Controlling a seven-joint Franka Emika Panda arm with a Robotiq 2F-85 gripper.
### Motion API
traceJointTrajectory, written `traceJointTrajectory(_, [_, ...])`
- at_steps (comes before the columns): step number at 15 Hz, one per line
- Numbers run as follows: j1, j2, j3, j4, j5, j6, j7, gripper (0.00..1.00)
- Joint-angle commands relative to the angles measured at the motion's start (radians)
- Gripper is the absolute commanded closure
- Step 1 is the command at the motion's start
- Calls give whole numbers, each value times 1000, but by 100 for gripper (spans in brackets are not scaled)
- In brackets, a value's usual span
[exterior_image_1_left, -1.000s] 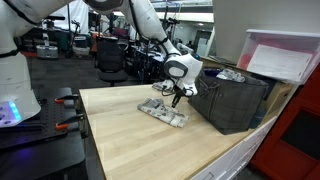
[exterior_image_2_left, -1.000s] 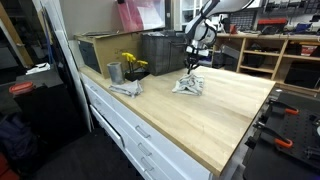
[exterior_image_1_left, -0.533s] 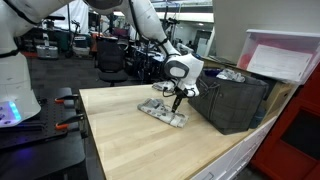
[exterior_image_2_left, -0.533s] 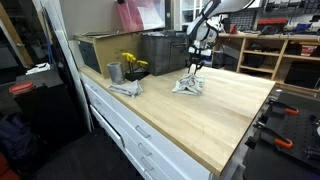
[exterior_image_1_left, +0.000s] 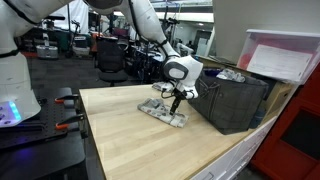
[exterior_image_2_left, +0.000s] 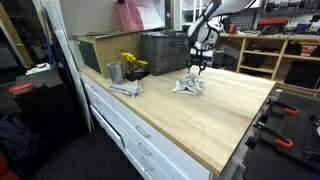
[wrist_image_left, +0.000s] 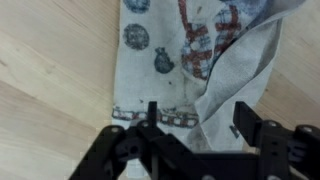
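Note:
A white cloth (wrist_image_left: 190, 50) printed with blue and red figures lies crumpled on the wooden table (exterior_image_1_left: 130, 140). It shows in both exterior views, cloth (exterior_image_1_left: 163, 111) and cloth (exterior_image_2_left: 188, 85). My gripper (wrist_image_left: 198, 120) hangs just above it, pointing down, with its jaws wide apart. A raised fold of the cloth stands between the two black fingers (wrist_image_left: 152, 115) without being pinched. In the exterior views the gripper (exterior_image_1_left: 176, 98) is right over the cloth, gripper (exterior_image_2_left: 194, 68).
A black crate (exterior_image_1_left: 232, 100) stands close behind the cloth. In an exterior view, a second folded cloth (exterior_image_2_left: 125, 88), a metal cup (exterior_image_2_left: 114, 72) and yellow flowers (exterior_image_2_left: 131, 63) sit near the table's far corner. Shelves and lab gear surround the table.
The jaws have gone from shut to wide apart over the cloth. The gripper has moved slightly sideways; the cloth stays on the table.

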Motion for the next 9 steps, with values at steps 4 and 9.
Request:
traceJointTrajectory(4, [0,-28,9,-24,9,-34,17,75])
traceJointTrajectory(9, [-1,-30,10,-27,11,-34,18,100])
